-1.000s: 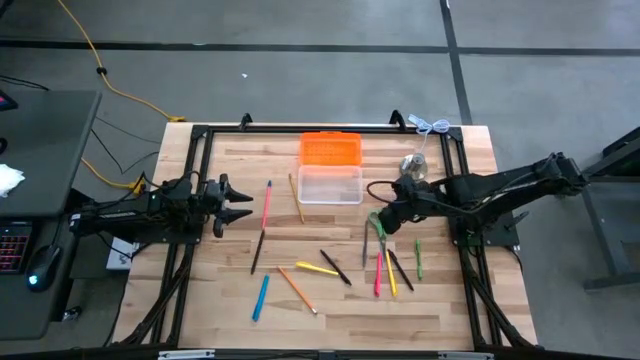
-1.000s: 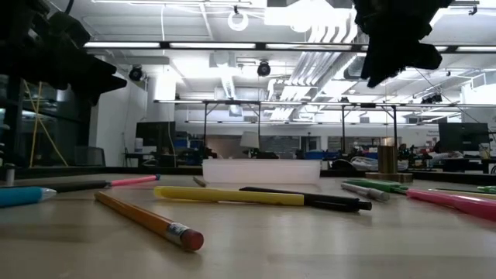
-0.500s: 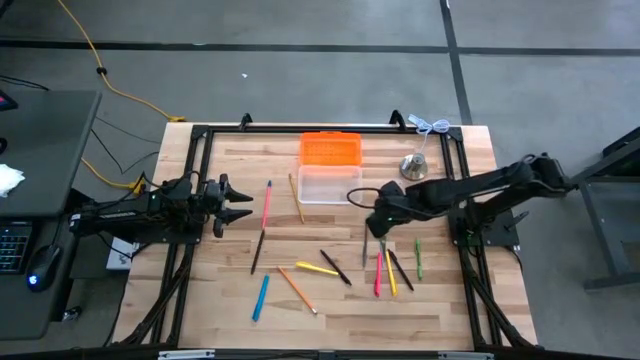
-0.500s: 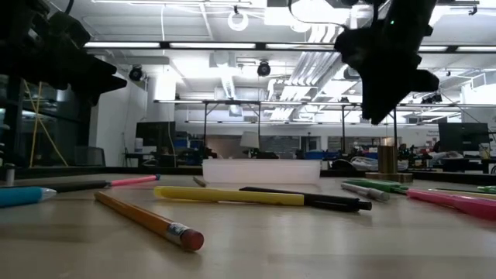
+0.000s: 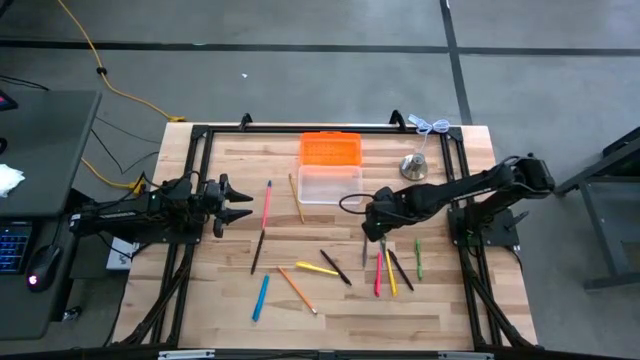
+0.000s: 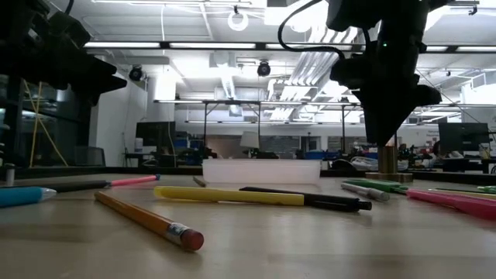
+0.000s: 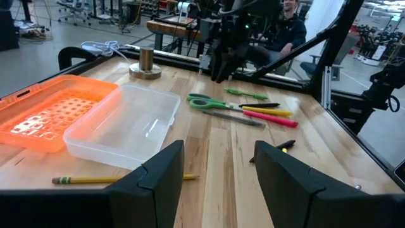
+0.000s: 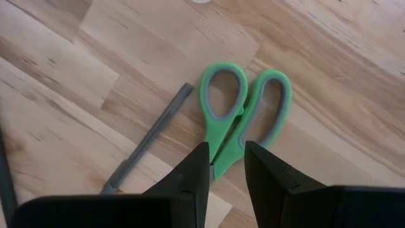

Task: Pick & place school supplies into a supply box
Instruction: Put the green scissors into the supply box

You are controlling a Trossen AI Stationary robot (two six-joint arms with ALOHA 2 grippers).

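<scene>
Scattered pens and pencils (image 5: 300, 268) lie toward the tabletop's (image 5: 330, 310) near edge. Right hand (image 8: 226, 166) hangs over green scissors (image 8: 243, 111), fingers narrowly parted, gripping nothing. Left hand (image 5: 240, 205) waits wide by the left edge. Clear supply box (image 5: 329, 185) and orange lid (image 5: 330, 149) sit near the far edge.

right gripper (image 5: 370, 226) hangs above mid-table, fingers slightly parted; left gripper (image 5: 240, 206) waits at left, fingers spread.

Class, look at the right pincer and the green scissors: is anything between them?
Nothing visible. The right pincer hangs open directly over the green scissors, on the bare table; a grey pen lies beside them, apart.
</scene>
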